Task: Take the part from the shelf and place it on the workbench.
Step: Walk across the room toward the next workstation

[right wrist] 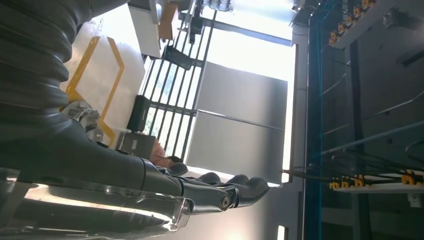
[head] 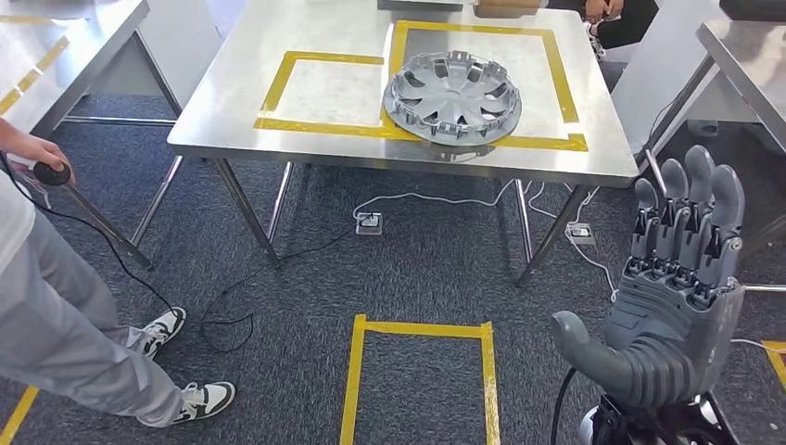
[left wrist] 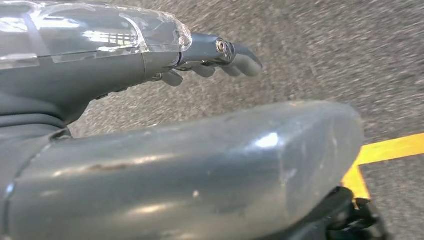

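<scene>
1. The part, a silver wheel cover, lies flat on the workbench, across the yellow tape of the larger marked box; I judge the placing step done.
2. My right hand is raised well short of the bench, fingers straight, close together, holding nothing. My left hand hangs over the carpet, fingers nearly straight, empty.
3. Next, I think: only lower my arm, clear of the bench.
4. The part is round, with no long axis; its ribbed inner side faces up.
</scene>
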`<state>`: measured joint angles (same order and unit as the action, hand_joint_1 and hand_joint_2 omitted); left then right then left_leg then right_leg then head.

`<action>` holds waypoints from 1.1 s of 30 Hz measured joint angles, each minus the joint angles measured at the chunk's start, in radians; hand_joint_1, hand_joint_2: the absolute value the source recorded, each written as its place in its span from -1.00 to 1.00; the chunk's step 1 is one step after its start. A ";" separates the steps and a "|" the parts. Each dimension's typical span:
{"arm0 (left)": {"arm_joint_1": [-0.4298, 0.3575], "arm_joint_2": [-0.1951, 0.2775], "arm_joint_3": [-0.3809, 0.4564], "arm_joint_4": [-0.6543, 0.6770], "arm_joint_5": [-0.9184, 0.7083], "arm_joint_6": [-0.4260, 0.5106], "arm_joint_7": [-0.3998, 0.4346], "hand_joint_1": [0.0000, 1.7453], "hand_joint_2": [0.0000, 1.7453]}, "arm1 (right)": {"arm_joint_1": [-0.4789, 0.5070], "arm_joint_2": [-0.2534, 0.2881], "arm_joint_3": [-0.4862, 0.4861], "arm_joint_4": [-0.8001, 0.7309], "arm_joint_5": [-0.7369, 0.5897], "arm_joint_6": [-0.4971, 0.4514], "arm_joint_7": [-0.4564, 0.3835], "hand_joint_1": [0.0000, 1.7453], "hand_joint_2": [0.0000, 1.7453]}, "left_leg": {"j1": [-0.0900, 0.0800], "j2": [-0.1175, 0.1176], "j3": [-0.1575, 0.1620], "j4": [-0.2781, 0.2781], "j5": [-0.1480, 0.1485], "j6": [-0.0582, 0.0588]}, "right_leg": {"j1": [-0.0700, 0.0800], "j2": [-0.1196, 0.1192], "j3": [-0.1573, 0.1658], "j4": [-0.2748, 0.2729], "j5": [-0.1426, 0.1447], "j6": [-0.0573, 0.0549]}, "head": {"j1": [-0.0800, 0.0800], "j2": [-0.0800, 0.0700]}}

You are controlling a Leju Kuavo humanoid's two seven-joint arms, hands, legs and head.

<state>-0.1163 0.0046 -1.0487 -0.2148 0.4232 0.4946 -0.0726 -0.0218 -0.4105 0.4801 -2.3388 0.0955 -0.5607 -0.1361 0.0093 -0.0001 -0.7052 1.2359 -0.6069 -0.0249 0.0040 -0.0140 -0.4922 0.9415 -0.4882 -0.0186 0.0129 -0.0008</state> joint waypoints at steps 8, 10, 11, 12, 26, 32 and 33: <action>-0.004 0.000 0.000 0.000 0.002 0.005 -0.004 -1.00 -1.00 | 0.000 -0.003 -0.011 -0.021 -0.002 -0.001 0.005 -1.00 1.00 | -0.005 -0.003 0.224 -0.206 0.033 0.012 | 0.001 -0.001 -0.122 0.078 0.049 0.026 | -0.014 0.000; -0.002 -0.002 0.000 0.000 0.002 0.006 -0.004 -1.00 -1.00 | 0.000 -0.007 -0.012 -0.024 -0.004 -0.002 0.006 -1.00 1.00 | -0.004 -0.004 0.213 -0.215 0.041 0.026 | 0.000 0.000 -0.131 0.079 0.057 0.037 | -0.012 0.000; -0.002 -0.003 0.000 0.000 0.002 0.006 -0.004 -1.00 -1.00 | 0.001 -0.009 -0.013 -0.024 -0.005 -0.002 0.007 -1.00 1.00 | -0.003 -0.004 0.204 -0.217 0.050 0.035 | -0.001 0.001 -0.137 0.088 0.041 0.044 | -0.010 0.000; -0.001 -0.004 0.000 0.000 0.002 0.006 -0.004 -1.00 -1.00 | 0.002 -0.011 -0.015 -0.025 -0.007 -0.002 0.009 -1.00 1.00 | -0.001 -0.003 0.192 -0.219 0.061 0.044 | -0.003 0.003 -0.145 0.114 0.006 0.051 | -0.007 0.000; 0.000 -0.013 0.000 0.000 0.003 0.005 -0.002 -1.00 -1.00 | 0.002 -0.022 -0.036 -0.025 -0.023 -0.001 0.013 -1.00 1.00 | -0.004 0.001 0.056 -0.217 0.179 0.018 | 0.004 0.010 0.064 -0.006 -0.050 0.015 | 0.025 0.000; 0.000 -0.013 0.000 0.000 0.003 0.005 0.003 -1.00 -1.00 | 0.003 -0.022 -0.035 -0.022 -0.025 0.006 0.014 -1.00 1.00 | 0.000 0.000 0.002 0.059 -0.005 -0.003 | -0.001 -0.001 -0.023 0.019 0.001 0.000 | -0.001 0.000; 0.000 -0.013 0.000 0.000 0.003 0.005 0.003 -1.00 -1.00 | 0.003 -0.022 -0.035 -0.022 -0.027 0.006 0.014 -1.00 1.00 | 0.000 0.000 0.021 0.062 0.020 -0.004 | -0.001 -0.001 -0.043 0.031 0.007 0.002 | -0.006 0.000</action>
<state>-0.1159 -0.0080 -1.0491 -0.2144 0.4265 0.4994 -0.0692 -0.0187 -0.4322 0.4448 -2.3610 0.0687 -0.5545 -0.1218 0.0096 -0.0001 -0.6837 1.2975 -0.5873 -0.0294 0.0027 -0.0152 -0.5350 0.9729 -0.4815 -0.0164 0.0073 -0.0009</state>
